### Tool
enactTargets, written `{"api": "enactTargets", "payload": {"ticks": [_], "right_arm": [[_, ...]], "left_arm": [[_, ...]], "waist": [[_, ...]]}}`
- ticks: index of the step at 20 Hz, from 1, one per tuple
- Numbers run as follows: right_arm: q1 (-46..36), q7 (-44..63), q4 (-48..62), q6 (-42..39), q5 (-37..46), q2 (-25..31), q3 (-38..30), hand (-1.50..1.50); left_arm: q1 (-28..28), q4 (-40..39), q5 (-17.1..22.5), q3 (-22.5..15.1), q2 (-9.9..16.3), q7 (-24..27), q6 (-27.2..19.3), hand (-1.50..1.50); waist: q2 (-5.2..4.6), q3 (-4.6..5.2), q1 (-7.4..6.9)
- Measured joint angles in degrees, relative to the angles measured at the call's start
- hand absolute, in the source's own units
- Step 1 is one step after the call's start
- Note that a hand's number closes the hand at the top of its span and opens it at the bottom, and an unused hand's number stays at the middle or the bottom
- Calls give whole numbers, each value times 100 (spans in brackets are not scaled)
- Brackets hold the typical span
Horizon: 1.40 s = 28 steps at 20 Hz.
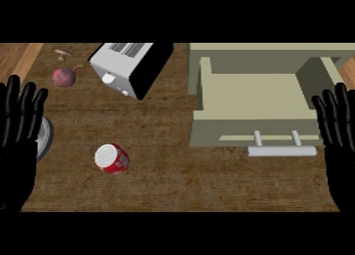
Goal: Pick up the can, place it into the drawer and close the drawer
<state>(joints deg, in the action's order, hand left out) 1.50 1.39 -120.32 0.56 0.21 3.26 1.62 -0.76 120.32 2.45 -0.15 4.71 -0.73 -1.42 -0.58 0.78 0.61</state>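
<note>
The red cylindrical can with a pale lid [111,158] stands untouched on the brown wooden surface [173,179], toward the left of centre, well apart from the beige open drawer [250,97] at the right, whose pale bar handle [281,150] faces the near edge. The left robot hand [15,119] rests at the left edge, fingers straight and upward, grasping nothing; the right robot hand [344,119] rests likewise at the right edge, released, just beside the drawer's side wall. No step of the task is yet done. Risks, as judged: the can is narrow and may tip or roll if approached off-centre; a grey round plate [44,139] lies partly under the left robot hand and could be struck on the reach. The silver and black toaster [125,67] and the purple vegetable [64,76] lie farther off. The drawer's raised walls could catch the can if it is carried low.
</note>
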Motion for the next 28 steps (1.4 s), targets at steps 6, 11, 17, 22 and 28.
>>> {"api": "enactTargets", "payload": {"ticks": [6, 11, 17, 22, 28], "right_arm": [[-79, 15, 17, -110, -34, 65, 29, -150], [307, 630, 126, 278, 47, 1, -320, -150], [781, 894, -126, 132, -346, 221, -879, -150], [1195, 671, -154, -244, -799, 340, -1339, -150], [1581, 481, -221, -608, -1077, 322, -1659, -150]], "left_arm": [[-116, -92, 1282, -179, 536, 67, 1440, -150], [252, -457, 1849, -153, 1350, -546, 2368, -150], [631, -570, 2934, 589, 2147, -820, 3326, -150], [833, -550, 3584, 1096, 2444, -1075, 3768, -150], [848, -662, 4070, 1501, 2563, -1404, 3979, -150]], "waist": [[37, -51, -11], [42, -66, -1], [63, -75, -42], [67, -77, -53], [67, -78, -50]]}}
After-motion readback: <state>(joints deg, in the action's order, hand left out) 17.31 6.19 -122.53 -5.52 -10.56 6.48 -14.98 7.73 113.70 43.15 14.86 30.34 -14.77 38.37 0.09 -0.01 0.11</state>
